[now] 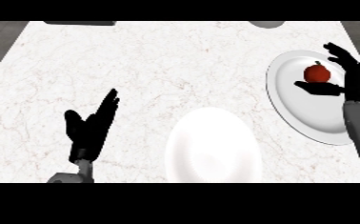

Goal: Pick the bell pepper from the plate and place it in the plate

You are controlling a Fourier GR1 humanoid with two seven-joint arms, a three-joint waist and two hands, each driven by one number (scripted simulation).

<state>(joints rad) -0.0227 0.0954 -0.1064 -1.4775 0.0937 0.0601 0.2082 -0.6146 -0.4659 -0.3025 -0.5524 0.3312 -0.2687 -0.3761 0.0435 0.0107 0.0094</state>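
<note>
The red bell pepper [317,73] sits on the plate [299,108] at the worktop's [141,66] right edge. The right hand [342,77] brackets it, thumb below and fingers above, not yet closed round it. The left hand [91,125] rests open near the front left. The pepper looks light, rigid and smooth-skinned, so likely slippery; pinching across its widest middle seems safest. The second plate [213,147] waits at the front edge

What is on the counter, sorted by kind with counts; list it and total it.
Plates: 2, one on the right, one near the middle
Bell peppers: 1, red, on the right plate, right hand around it
Total: 3
</note>
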